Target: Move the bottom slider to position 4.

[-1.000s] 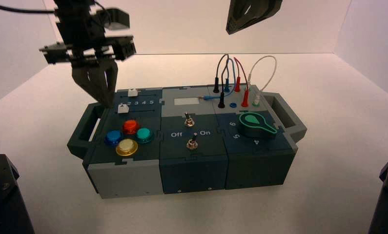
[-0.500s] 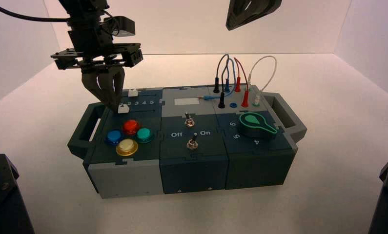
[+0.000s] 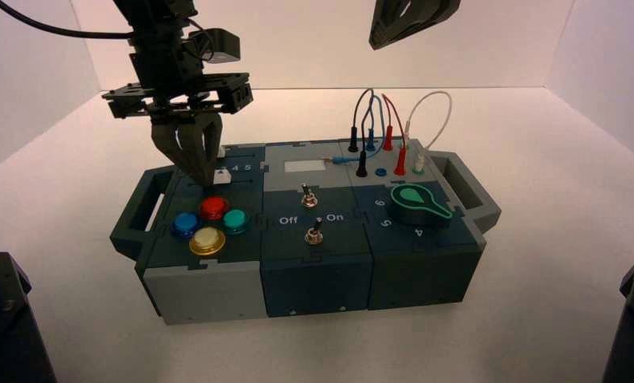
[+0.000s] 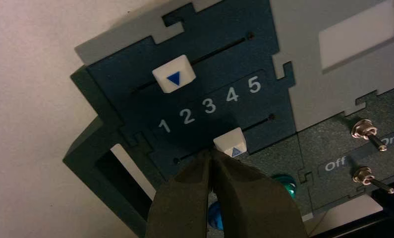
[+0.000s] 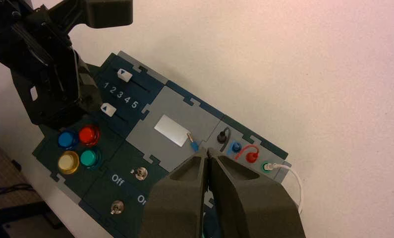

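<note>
The bottom slider (image 4: 230,143) is a small white knob with a blue triangle on its dark slot track, standing below the printed 3. My left gripper (image 4: 210,152) is shut, its tips pressed together against the knob's side towards the 1 end. In the high view the left gripper (image 3: 195,169) stands over the box's back left panel, with the knob (image 3: 221,177) just right of its tips. My right gripper (image 3: 413,20) is shut and hangs high above the box's back.
The twin top slider (image 4: 174,73) sits above the 1 and 2. Four coloured round buttons (image 3: 208,222) lie in front of the sliders. Two toggle switches (image 3: 313,234), the green dial (image 3: 417,201) and plugged wires (image 3: 381,132) fill the rest of the box.
My left gripper has come down and moved right along the bottom track, pushing the white knob from near 1 to about 3. The right arm has not moved.
</note>
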`<state>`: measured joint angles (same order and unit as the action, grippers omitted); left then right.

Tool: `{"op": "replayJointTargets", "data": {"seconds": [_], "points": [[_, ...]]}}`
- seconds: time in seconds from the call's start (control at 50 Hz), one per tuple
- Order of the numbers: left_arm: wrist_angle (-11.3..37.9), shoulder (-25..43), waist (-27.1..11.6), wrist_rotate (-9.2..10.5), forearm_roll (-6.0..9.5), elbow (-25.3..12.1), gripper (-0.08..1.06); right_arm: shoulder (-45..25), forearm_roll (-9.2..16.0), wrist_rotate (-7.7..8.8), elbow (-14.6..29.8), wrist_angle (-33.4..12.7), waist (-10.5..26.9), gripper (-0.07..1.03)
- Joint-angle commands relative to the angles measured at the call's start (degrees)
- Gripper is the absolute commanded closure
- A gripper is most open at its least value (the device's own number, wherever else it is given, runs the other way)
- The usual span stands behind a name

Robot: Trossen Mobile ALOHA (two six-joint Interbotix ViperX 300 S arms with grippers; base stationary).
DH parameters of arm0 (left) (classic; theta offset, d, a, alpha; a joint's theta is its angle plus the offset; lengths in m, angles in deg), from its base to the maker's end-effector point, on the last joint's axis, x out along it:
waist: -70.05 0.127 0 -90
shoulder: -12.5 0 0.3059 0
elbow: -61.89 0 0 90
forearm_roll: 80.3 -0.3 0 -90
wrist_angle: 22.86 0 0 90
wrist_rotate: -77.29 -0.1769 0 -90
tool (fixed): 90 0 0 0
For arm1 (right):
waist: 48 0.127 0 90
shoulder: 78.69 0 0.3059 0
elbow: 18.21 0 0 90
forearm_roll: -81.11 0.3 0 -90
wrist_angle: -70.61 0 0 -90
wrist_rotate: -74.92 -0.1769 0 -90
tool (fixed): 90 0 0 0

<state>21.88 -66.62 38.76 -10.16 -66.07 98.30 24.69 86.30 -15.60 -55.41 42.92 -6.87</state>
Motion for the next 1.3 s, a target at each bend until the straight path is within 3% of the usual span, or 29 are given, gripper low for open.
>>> {"op": "replayJointTargets", "data": {"seconds": [0.02,1.3], "points": [[-0.18,-0.35,-0.35,0.18,0.18,-0.97,1.01,0.88,-0.09,0.09,1.32,0.53,0.18,0.99],[0.09,0.26,-1.67,-0.26,0.18,-2.20,1.01,0.35,-0.62,0.09,1.49,0.53,-0.62,0.99]]}}
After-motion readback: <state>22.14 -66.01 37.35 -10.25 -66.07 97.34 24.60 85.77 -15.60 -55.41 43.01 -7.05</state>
